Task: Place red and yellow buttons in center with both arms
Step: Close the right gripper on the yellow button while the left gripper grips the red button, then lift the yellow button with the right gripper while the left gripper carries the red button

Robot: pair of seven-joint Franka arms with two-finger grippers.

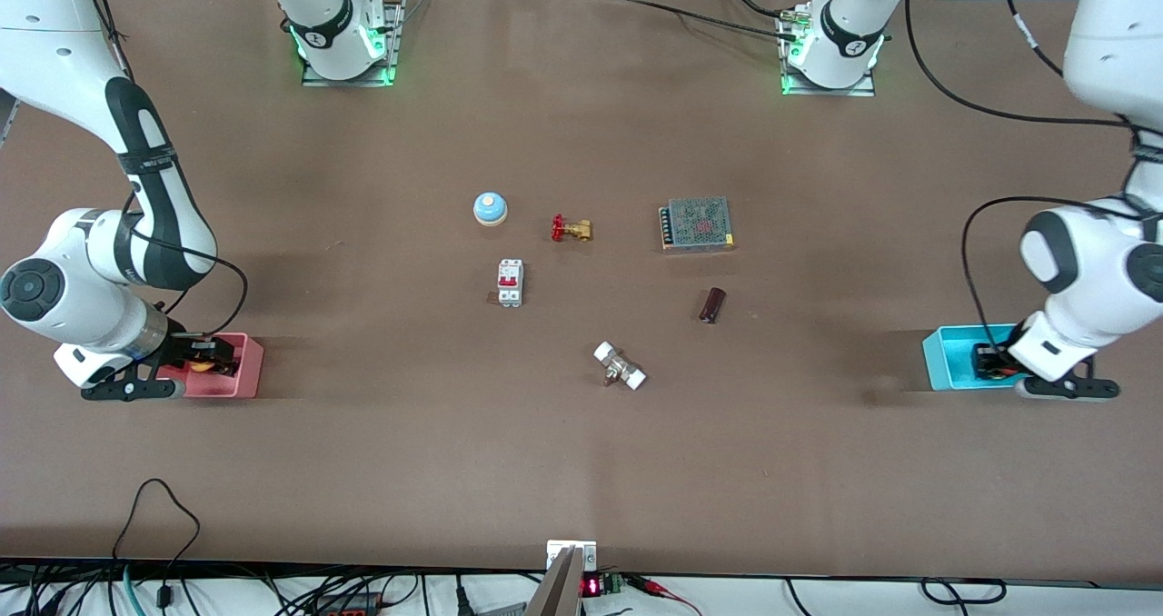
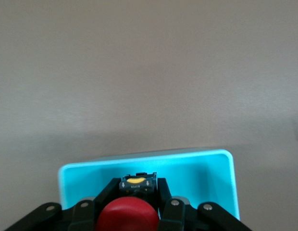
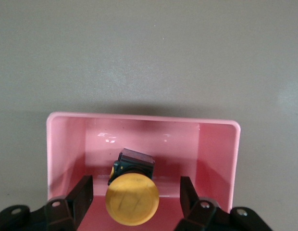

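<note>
Right gripper (image 1: 202, 354) is down in the pink bin (image 1: 243, 372) at the right arm's end of the table. Its wrist view shows the fingers (image 3: 84, 195) spread wide on either side of the yellow button (image 3: 132, 198), with clear gaps to both; nothing is gripped. The button lies tipped on the bin floor, cap toward the camera, black body toward the bin wall.

Mid-table, from the right arm's end toward the left arm's: blue dome bell (image 1: 490, 208), circuit breaker (image 1: 510, 283), brass valve (image 1: 571, 229), white-capped fitting (image 1: 620, 366), dark cylinder (image 1: 712, 305), and power supply (image 1: 697, 223). The table centre (image 1: 581, 298) is bare among them.

Left gripper (image 1: 990, 362) is in the cyan bin (image 1: 947, 357) at the left arm's end. Its fingers (image 2: 164, 198) sit tight against the black body of the red button (image 2: 127, 216); judged as a closed grasp.

Risks:
- The tipped yellow button may roll or skew as the fingers close, giving a poor hold on the round cap.
- Lifting either button could snag a bin wall and drag the bin.
- The centre is ringed by loose parts; a careless set-down could knock the breaker or valve.

View differences: the front view barely shows either button, the grippers covering them; only the wrist views reveal finger spacing and button pose. The front view alone shows the mid-table clutter.
</note>
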